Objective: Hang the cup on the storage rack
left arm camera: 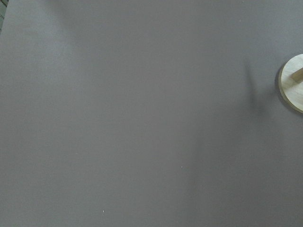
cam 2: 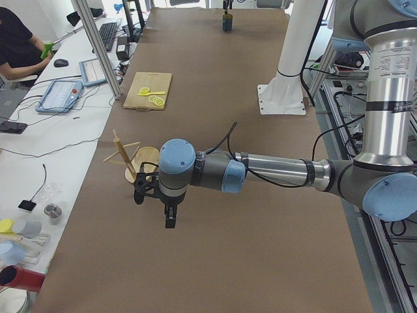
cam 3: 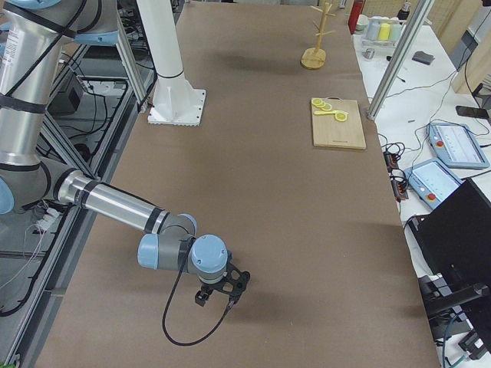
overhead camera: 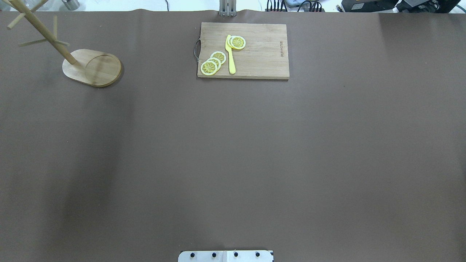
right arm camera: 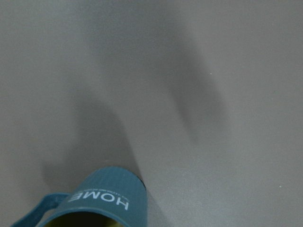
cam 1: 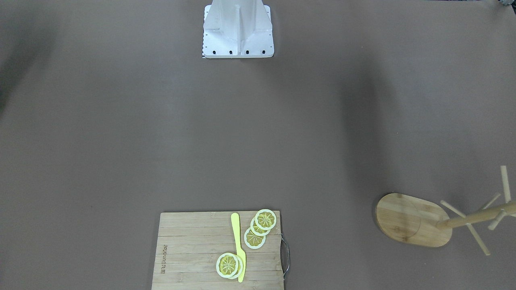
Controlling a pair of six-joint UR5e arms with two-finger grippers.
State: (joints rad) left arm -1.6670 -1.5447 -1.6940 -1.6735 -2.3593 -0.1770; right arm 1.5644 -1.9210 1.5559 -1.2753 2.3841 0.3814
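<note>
Though apart from rack (overhead camera: 91, 69), cutting board (overhead camera: 262, 54).

The bench (overhead camera: 233, 145) wears a matt brown sheet, smooth all over, perhaps paper, though the views are too soft to be sure. The storage rack (overhead camera: 93, 67) is pale bare wood, and its oval base shows bamboo grain under a dull satin finish. The cutting board (overhead camera: 255, 51) is slatted wood of a similar tone, with a thin grey metal handle (overhead camera: 195, 50) at one end. On the cutting board lie a yellow knife (overhead camera: 231, 63) and lemon slices (overhead camera: 209, 67), all smooth and plastic-looking. The cup (right arm camera: 106, 194) has a matt slate-blue wall with white printed lettering. The left arm (cam 2: 273, 173) is silvery metal with glossy pale-blue caps.
</note>
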